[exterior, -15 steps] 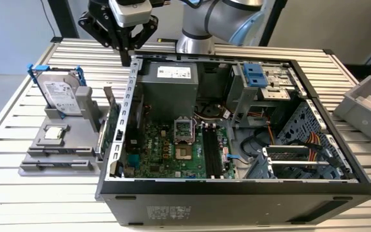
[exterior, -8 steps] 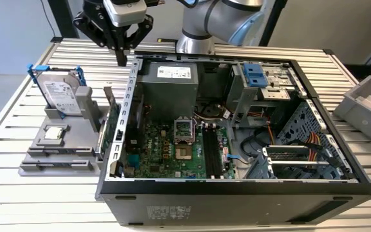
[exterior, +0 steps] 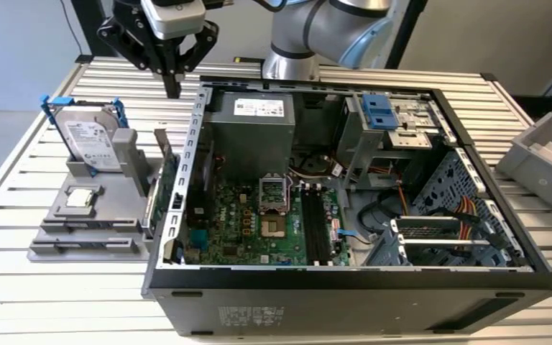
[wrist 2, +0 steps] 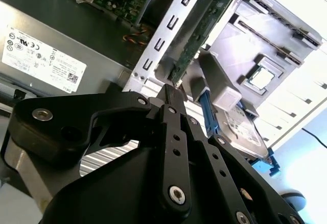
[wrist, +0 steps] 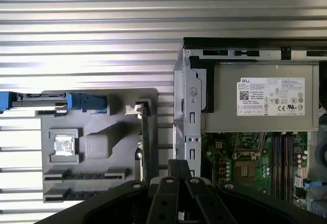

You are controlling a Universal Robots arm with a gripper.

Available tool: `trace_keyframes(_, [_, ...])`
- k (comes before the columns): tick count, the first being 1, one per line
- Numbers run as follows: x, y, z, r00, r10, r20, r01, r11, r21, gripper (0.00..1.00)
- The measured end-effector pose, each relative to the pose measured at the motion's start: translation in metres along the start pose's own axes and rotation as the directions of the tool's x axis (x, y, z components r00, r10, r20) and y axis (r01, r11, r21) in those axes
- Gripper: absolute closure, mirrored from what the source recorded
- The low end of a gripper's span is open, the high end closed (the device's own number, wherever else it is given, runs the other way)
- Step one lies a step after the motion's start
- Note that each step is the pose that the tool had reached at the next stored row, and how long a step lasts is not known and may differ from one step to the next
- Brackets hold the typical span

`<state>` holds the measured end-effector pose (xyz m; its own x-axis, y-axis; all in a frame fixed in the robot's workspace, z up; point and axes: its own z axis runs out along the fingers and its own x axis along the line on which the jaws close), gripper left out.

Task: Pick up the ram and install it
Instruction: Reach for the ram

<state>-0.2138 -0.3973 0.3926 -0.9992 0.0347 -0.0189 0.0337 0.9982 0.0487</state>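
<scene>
Ram: I cannot pick it out on the gray holder. My gripper, fingers pressed together and empty, hangs beside the case's far corner, on the exterior view's left.

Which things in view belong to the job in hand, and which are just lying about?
Job: gripper, long black motherboard slots, open computer case, grey holder.
Lying about: hard drive with blue rails, processor chip, green expansion card, grey bin.
</scene>
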Motion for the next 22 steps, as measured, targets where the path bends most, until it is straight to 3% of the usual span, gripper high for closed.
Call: trace_keyframes(22, [0.0362, -0.0012, -0.0007, 1.0, 0.0, -0.0045, 0.0, 1.0, 0.0001, 1.0])
